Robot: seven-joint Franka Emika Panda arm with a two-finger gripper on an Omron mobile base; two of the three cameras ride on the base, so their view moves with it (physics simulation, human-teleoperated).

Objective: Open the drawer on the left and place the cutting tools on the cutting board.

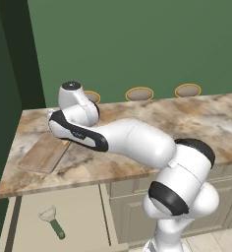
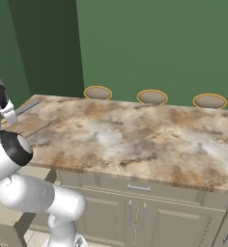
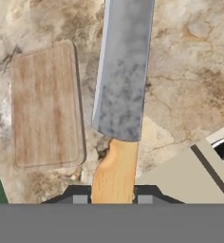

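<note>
Drawer (image 1: 59,216) open, green-handled tool (image 1: 52,221) inside; knife (image 3: 121,95) in hand (image 3: 112,197).

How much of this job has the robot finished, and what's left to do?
Done: the drawer stands open. In hand: the gripper is shut on the orange-handled knife, held over the counter beside the cutting board, not yet on it. Left: set that knife on the board, then fetch the green-handled tool, which lies in the drawer.
</note>
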